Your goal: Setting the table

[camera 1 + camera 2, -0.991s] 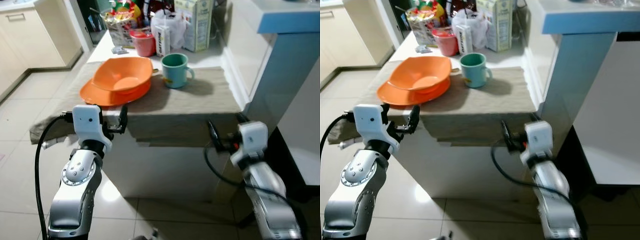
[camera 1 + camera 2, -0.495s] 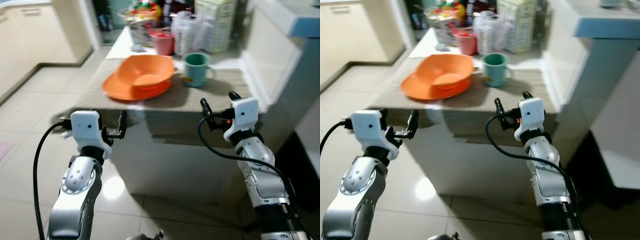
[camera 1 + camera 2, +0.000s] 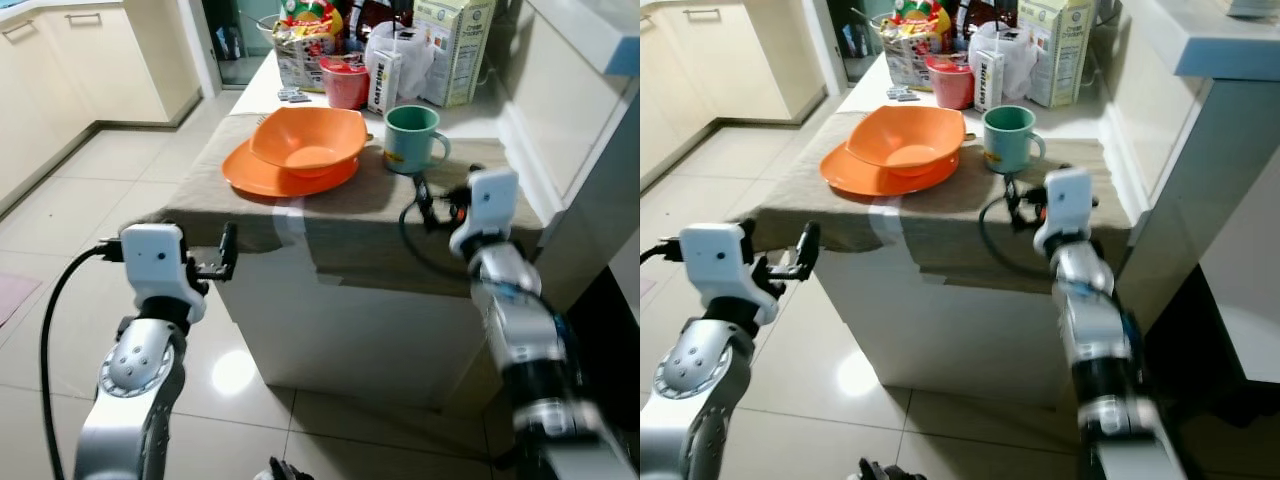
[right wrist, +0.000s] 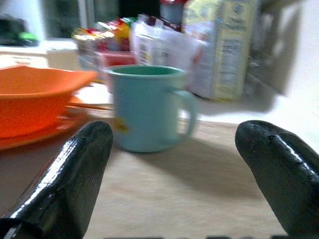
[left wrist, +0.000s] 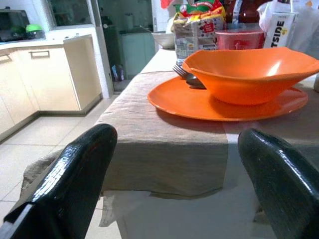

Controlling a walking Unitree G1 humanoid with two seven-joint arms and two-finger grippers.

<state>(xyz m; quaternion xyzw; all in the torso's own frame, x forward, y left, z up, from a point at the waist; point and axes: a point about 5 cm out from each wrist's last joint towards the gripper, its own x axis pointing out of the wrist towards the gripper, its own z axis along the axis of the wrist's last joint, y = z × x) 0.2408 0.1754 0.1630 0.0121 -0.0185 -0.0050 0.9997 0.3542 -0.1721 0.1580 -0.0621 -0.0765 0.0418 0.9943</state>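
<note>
Facing teal mug (image 3: 412, 138) w/ our right gripper (image 3: 443, 202), jaws apart; orange bowl (image 3: 309, 141) on plate (image 3: 250, 172) beside; left gripper (image 3: 225, 254) jaws apart just off desk (image 3: 380, 205) edge.

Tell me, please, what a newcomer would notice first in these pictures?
Probably the orange bowl sitting on an orange plate on the cloth-covered table, with the green mug beside it. The right hand, open, is raised over the table edge near the mug; the left hand hovers just off the edge.
</note>
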